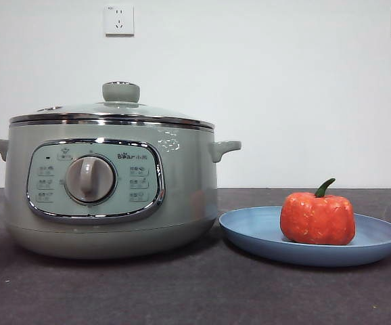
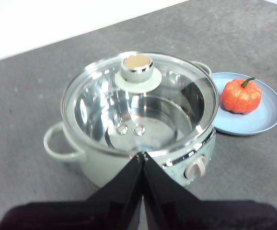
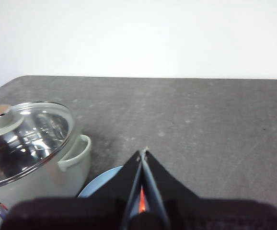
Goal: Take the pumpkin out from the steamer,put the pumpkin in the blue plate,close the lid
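Note:
The sage-green steamer (image 1: 111,186) stands on the left of the dark table with the glass lid (image 1: 114,112) on it, pale green knob up. The left wrist view shows the steamer (image 2: 100,165) from above, and its lid (image 2: 138,103) sits flat on the rim. The orange-red pumpkin (image 1: 317,218) rests upright in the blue plate (image 1: 249,233) to the right of the steamer; the left wrist view shows the pumpkin (image 2: 241,96) in the plate (image 2: 268,117) too. My left gripper (image 2: 142,154) is shut and empty, held above the steamer. My right gripper (image 3: 143,152) is shut and empty above the plate (image 3: 100,184). Neither arm shows in the front view.
Two wall sockets (image 1: 119,20) sit on the white wall behind. The dark grey tabletop (image 1: 195,291) runs in front of the steamer and plate. In the right wrist view the steamer's side handle (image 3: 76,153) is close to the plate.

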`<state>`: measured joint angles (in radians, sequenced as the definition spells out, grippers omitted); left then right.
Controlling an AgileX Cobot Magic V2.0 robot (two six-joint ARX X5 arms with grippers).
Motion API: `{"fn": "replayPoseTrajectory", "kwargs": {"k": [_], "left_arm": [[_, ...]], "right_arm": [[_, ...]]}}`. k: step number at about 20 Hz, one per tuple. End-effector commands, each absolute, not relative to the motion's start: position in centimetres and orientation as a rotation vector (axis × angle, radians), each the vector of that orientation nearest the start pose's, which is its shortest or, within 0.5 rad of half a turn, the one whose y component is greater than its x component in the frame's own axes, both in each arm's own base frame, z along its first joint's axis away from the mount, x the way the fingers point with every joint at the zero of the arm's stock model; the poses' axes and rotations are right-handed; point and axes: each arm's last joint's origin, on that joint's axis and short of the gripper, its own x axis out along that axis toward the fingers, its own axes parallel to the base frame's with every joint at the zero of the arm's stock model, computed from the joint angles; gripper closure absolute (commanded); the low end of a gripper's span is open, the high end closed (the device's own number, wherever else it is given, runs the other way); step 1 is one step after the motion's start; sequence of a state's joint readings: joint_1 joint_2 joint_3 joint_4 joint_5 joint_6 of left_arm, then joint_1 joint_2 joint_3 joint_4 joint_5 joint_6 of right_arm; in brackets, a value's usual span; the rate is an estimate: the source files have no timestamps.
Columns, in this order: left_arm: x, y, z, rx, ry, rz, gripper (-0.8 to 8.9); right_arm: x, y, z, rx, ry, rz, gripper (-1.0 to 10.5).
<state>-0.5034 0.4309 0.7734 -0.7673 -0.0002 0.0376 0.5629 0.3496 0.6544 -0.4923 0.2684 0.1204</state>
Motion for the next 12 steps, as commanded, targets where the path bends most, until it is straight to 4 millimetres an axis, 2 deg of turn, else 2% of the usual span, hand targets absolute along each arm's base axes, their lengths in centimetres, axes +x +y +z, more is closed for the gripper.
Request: {"fn": "replayPoseTrajectory", "kwargs": {"k": [1,12], "left_arm": [[6.91,-3.82,30.74,0.112,0.463,-0.494,8.22],[6.87,-3.80,30.60,0.116,0.480,-0.494,8.22]], "right_arm": [[7.34,3.70,30.52,0.062,0.191,0.271,9.5],[7.38,3.58,30.52,0.058,0.187,0.227,9.5]]}}
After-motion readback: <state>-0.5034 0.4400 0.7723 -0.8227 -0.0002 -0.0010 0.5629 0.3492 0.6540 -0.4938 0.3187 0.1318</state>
